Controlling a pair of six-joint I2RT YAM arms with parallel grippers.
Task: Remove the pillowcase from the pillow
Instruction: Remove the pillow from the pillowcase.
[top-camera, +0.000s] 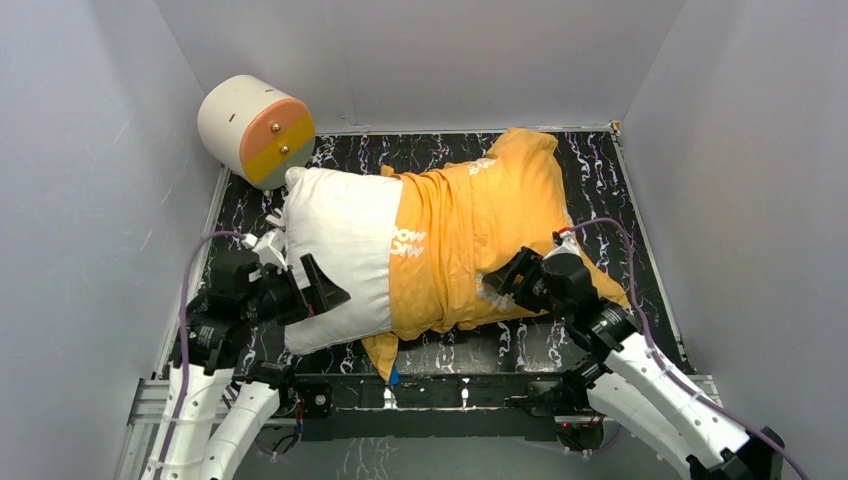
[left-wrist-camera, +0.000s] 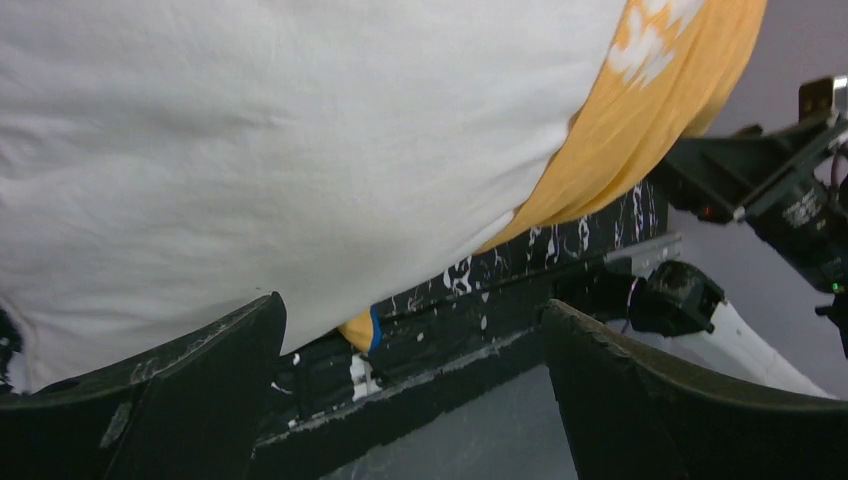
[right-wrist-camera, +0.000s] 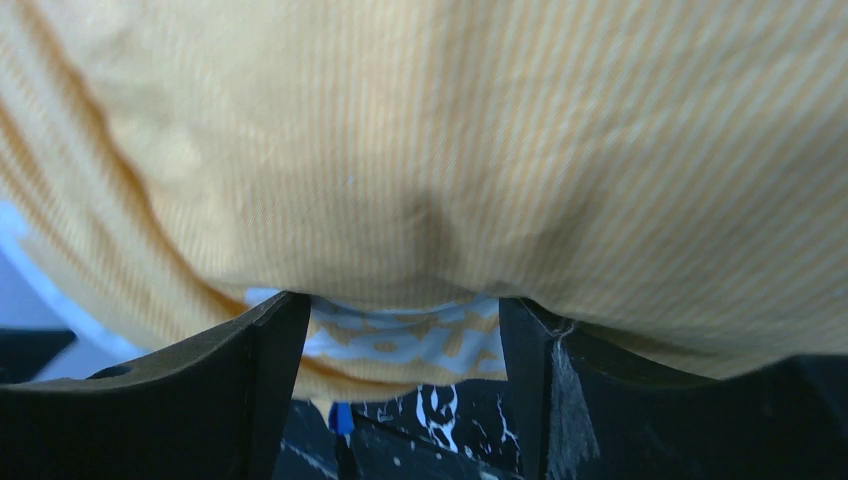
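Note:
The white pillow lies across the black table, its left part bare. The orange-yellow pillowcase covers its middle and right part, white lettering showing at the open edge. My left gripper is open at the pillow's near left corner; in the left wrist view the pillow fills the space just above the spread fingers and nothing is held. My right gripper is open and pressed against the pillowcase's near right side; in the right wrist view the fabric bulges over the fingertips.
A cream cylinder with an orange-yellow end stands at the back left corner. The black marbled table is enclosed by white walls. A pillowcase corner with a blue edge hangs at the near table edge.

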